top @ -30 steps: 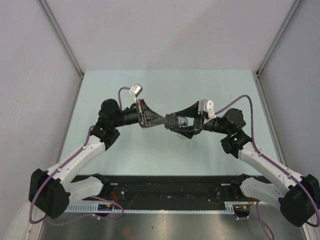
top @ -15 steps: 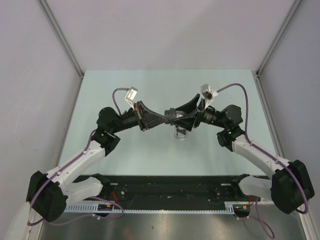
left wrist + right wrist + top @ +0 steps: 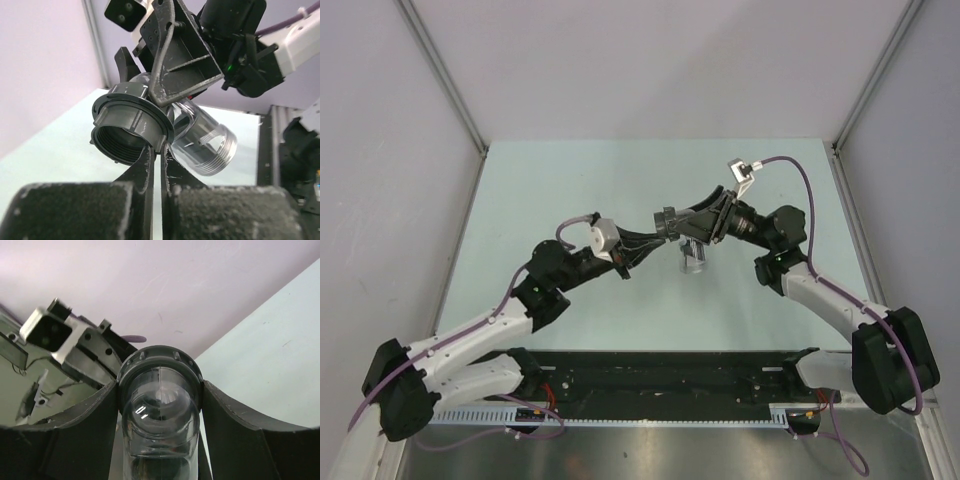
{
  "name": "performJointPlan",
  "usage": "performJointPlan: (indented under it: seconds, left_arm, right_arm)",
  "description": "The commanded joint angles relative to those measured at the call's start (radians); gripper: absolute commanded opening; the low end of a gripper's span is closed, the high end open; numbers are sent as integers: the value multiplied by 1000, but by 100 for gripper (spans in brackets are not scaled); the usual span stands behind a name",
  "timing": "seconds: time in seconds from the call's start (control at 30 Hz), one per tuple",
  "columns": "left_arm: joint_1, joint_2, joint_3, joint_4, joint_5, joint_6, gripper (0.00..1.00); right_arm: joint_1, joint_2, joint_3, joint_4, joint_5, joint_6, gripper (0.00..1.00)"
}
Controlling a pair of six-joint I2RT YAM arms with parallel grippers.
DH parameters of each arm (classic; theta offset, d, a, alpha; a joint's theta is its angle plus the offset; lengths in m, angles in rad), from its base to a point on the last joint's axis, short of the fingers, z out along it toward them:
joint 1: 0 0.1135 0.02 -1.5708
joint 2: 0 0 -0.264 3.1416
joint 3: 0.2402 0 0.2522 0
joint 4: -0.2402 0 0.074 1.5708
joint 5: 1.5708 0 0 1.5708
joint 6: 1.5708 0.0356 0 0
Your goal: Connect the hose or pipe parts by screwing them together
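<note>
I see R gripper (image 3: 160,390) clamped on the clear ribbed pipe (image 3: 207,142), held above the counter (image 3: 570,180), black nut (image 3: 131,131) at its end. L gripper (image 3: 156,157) fingers together, tips at nut's rim, prob. touching.

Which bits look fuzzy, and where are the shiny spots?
Left wrist view: the close black fingers look fuzzy, the ring sharp. Right wrist view: small white glints on the clear tube. Top view: even, soft light.
</note>
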Motion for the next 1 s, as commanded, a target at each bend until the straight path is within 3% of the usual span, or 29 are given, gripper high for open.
performJointPlan:
  seconds: [0.0, 0.27, 0.37, 0.5, 0.57, 0.6, 0.7, 0.87, 0.97]
  left_arm:
    - [-24, 79, 4, -116, -167, 365, 0]
    - [-88, 151, 10, -111, -380, 734, 0]
    - [-94, 171, 15, -100, -475, 828, 0]
    - [-94, 179, 16, -25, -633, 845, 2]
    - [-94, 182, 30, -27, -656, 798, 18]
    - [-94, 181, 33, -27, -664, 773, 38]
    - [-94, 155, 12, -28, -646, 698, 57]
    - [-93, -14, -65, -43, -623, 473, 67]
    - [-79, -120, -22, -195, -568, 261, 68]
  right_arm:
    - [8, -25, 77, 141, 2, 166, 0]
    - [1, -42, 77, -58, 13, 173, 0]
    - [-6, -37, 76, -70, 10, 186, 0]
    - [-19, -32, 77, -46, 19, 210, 0]
    - [-26, -25, 77, -17, 22, 213, 0]
    - [-31, -23, 76, -11, 26, 210, 0]
    - [-51, -23, 76, -9, 37, 169, 0]
    - [-97, -34, 77, -15, 36, 50, 0]
    - [-112, -64, 77, -56, 36, -138, 0]
